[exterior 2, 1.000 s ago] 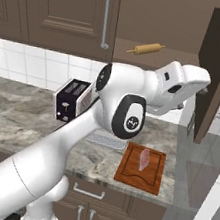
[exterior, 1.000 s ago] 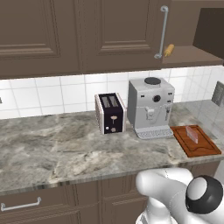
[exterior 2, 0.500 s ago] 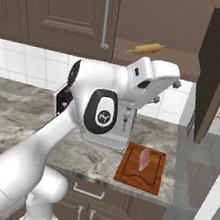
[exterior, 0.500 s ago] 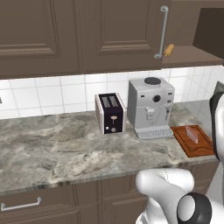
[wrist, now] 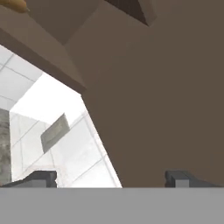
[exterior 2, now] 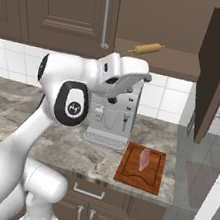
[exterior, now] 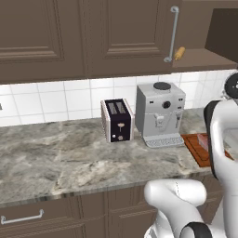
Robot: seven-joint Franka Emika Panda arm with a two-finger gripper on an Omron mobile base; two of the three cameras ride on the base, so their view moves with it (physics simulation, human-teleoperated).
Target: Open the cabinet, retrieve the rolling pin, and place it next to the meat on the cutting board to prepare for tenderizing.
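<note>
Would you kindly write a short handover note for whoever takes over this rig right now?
Gripper: open, holding nothing, facing the inside of the open cabinet door.
Cabinet: right door swung open, left door shut.
Rolling pin: lying on the cabinet shelf, untouched.
Meat: on the cutting board, on the counter right of the coffee machine.
Done: cabinet opened.
Left: grasp the pin and set it beside the meat on the board.

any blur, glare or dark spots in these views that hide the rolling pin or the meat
Right base view: sharp, evenly lit; rolling pin and meat clear. Left base view: the pin's end peeks past the shut door, the arm covers part of the cutting board. Hand view: soft, coarse render, no glare.
</note>
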